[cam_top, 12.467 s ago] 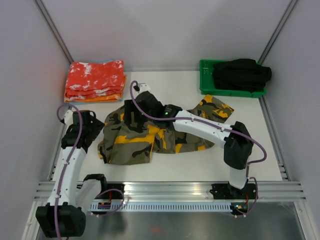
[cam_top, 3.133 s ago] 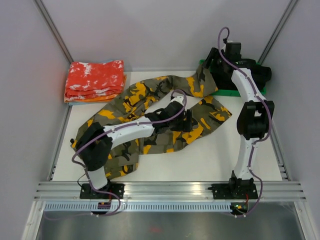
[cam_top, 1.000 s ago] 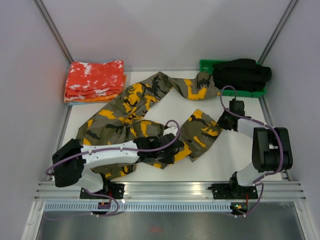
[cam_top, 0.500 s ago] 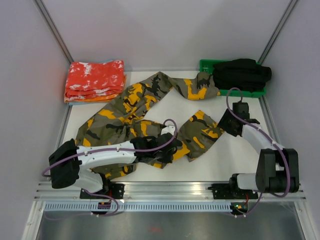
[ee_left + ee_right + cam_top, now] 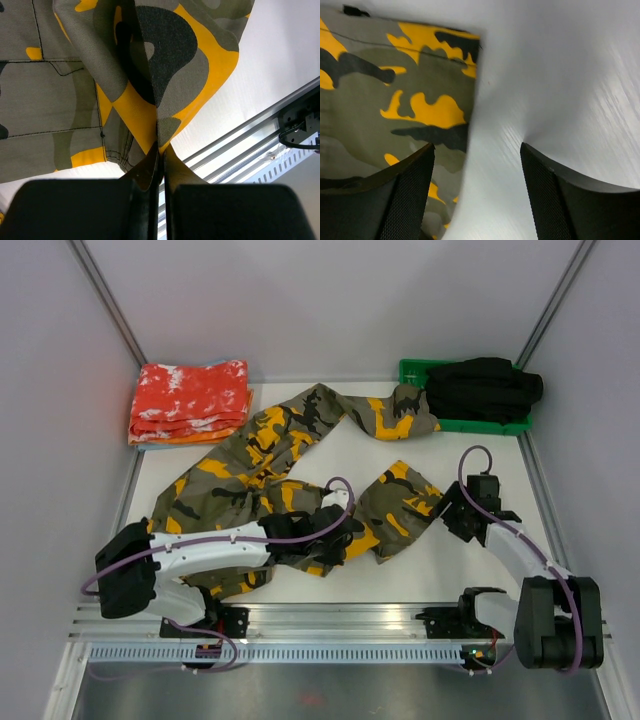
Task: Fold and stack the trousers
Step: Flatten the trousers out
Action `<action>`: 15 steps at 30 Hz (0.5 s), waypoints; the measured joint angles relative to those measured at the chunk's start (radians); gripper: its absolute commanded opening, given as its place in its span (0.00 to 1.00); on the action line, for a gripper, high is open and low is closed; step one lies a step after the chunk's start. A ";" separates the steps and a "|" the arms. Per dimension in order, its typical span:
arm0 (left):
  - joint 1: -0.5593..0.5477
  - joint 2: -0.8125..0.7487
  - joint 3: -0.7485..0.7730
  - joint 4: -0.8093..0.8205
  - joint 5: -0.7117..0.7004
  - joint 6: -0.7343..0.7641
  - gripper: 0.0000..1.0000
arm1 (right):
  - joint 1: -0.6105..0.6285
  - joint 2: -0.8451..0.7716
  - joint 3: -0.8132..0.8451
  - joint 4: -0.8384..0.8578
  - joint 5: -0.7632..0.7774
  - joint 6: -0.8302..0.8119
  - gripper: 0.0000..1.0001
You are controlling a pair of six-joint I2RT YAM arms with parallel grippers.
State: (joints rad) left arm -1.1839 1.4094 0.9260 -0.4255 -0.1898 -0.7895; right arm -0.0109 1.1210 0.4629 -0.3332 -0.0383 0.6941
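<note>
Olive-and-orange camouflage trousers [image 5: 250, 455] sprawl across the counter [image 5: 440, 570]; my left jaws are clamped on a fold near the near edge, my right jaws apart by the right edge.

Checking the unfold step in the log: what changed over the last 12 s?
The trousers went from a bunched heap to spread out, legs toward the far right. The right gripper dropped the far leg by the green tray, drew back nearer and is open beside the near leg's cuff. The left gripper swung in and is shut on a fold. The red-orange stack and black garment are unmoved.
</note>
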 measured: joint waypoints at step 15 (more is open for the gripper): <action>0.005 -0.012 -0.012 0.001 0.005 0.001 0.02 | 0.001 0.269 0.036 0.385 -0.116 0.064 0.31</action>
State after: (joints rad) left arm -1.1793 1.3975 0.9142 -0.4248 -0.1852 -0.7883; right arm -0.0101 1.3895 0.4992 0.0517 -0.1543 0.7578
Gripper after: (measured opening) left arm 0.033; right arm 0.454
